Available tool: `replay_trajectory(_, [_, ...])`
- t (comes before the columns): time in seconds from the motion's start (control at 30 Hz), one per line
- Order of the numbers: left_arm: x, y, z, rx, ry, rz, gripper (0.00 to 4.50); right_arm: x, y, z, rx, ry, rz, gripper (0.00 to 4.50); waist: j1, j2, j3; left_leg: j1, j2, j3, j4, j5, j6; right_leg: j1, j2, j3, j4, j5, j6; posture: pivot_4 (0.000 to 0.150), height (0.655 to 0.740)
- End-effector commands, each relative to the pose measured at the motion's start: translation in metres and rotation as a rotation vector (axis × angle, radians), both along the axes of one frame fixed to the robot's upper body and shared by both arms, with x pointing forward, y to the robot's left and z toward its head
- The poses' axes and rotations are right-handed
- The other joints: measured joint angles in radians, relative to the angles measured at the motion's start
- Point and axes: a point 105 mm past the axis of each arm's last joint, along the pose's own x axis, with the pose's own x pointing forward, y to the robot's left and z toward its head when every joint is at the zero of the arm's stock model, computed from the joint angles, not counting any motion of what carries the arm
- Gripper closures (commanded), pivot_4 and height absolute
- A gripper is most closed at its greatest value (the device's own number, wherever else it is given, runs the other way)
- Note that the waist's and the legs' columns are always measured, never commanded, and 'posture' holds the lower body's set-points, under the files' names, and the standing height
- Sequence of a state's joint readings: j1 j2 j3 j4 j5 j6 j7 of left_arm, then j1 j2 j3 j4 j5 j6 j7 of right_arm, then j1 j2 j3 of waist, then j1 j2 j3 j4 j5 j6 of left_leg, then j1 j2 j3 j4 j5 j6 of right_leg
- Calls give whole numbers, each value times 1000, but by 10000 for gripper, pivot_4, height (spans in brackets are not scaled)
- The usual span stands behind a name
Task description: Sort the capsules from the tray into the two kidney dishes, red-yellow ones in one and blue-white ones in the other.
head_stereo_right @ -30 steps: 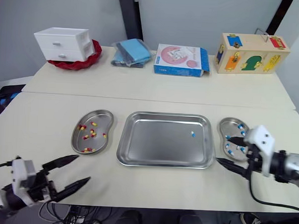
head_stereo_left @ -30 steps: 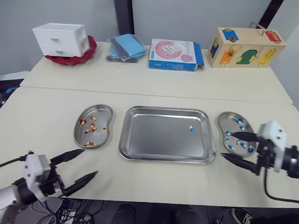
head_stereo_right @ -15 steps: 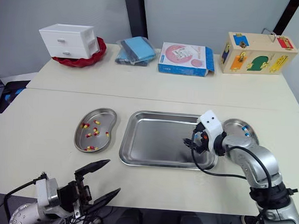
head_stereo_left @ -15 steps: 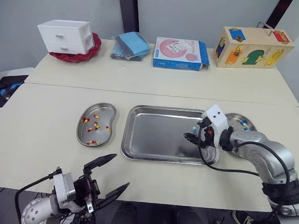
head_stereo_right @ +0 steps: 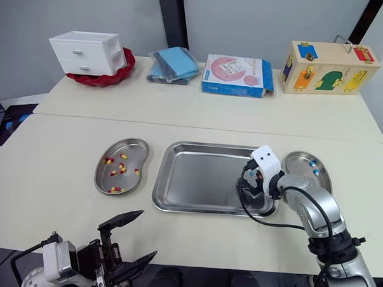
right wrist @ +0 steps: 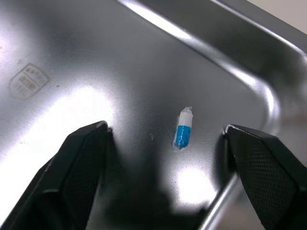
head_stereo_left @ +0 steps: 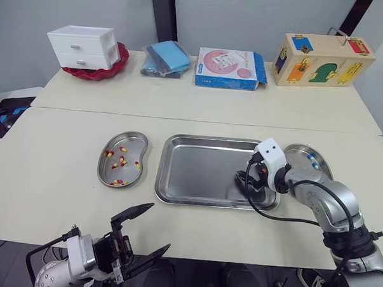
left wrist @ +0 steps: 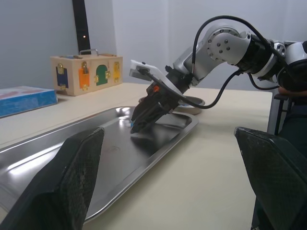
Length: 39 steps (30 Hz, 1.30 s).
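I am holding my right pincer (right wrist: 165,128) apart, its tips straddling the lone blue-white capsule (right wrist: 183,128) on the tray (head_stereo_left: 196,172) floor, so closing should pinch it. The kidney dish (head_stereo_left: 322,168) for blue-white ones is sitting just to its right, and my left pincer (head_stereo_left: 160,226) is idling apart, well away.

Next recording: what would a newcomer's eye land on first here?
The right gripper is down in the steel tray, at its right end, open astride the lone blue-white capsule. Red-yellow capsules dot the left kidney dish; the left gripper hangs open at the near edge of the table.
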State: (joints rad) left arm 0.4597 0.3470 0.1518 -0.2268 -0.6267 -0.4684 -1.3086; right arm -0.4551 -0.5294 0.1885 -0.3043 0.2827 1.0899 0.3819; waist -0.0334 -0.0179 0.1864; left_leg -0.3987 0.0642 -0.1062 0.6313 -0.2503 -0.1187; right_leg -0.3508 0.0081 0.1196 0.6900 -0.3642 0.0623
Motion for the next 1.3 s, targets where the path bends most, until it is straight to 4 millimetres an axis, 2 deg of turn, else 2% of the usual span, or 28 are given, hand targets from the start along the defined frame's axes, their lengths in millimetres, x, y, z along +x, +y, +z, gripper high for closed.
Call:
replay_trajectory(0.03, [-3, 0, 1, -9, -24, -2, 0, 3, 2, 7, -9, -44, 4, 16384, 0, 0, 0, 0, 0, 0, 0, 0, 0, 0, 0, 0, 0, 0, 0, 1500, 7400])
replay_trajectory(0.33, [-1, 7, -2, -8, -28, 23, 0, 3, 5, 6, -10, -55, 9, 41473, -2, 0, 0, 0, 0, 0, 0, 0, 0, 0, 0, 0, 0, 0, 0, 1500, 7400])
replay_trajectory(0.4, [0, 8, -3, -9, -28, 25, 0, 3, 5, 7, -8, -71, 13, 44730, -2, 0, 0, 0, 0, 0, 0, 0, 0, 0, 0, 0, 0, 0, 0, 1500, 7400])
replay_trajectory(0.5, [-1, 9, -4, -7, -27, 19, 0, 2, 3, 15, 14, -101, 24, 44730, -2, 0, 0, 0, 0, 0, 0, 0, 0, 0, 0, 0, 0, 0, 0, 1500, 7400])
replay_trajectory(0.63, [1, 9, -3, -7, -34, -2, 0, -2, -17, 37, 75, -152, 17, 44730, 3, 0, 0, 0, 0, 0, 0, 0, 0, 0, 0, 0, 0, 0, 0, 1500, 7400])
replay_trajectory(0.7, [1, 7, -1, -7, -40, -30, 0, -9, -33, 48, 93, -170, 21, 44730, 2, 0, 0, 0, 0, 0, 0, 0, 0, 0, 0, 0, 0, 0, 0, 1500, 7400])
replay_trajectory(0.87, [2, 2, 3, -16, -63, -90, 0, -26, -80, 58, 88, -175, -35, 44730, 3, 1, 0, 0, 0, 0, 0, 0, 0, 1, 0, 0, 0, 0, 0, 1500, 7400])
replay_trajectory(1.1, [4, -4, 2, -9, -79, -165, 0, -36, -134, 54, 40, -167, -210, 44730, -4, 2, -1, 2, 0, 1, 0, 0, 0, 1, 1, 1, 1, 0, 0, 1500, 7400])
replay_trajectory(1.3, [9, -4, 1, -12, -78, -171, 0, -36, -138, 50, 42, -162, -235, 44730, -8, 2, -1, 2, 0, 1, 1, 0, 0, 1, 1, 2, 2, 0, 0, 1500, 7400])
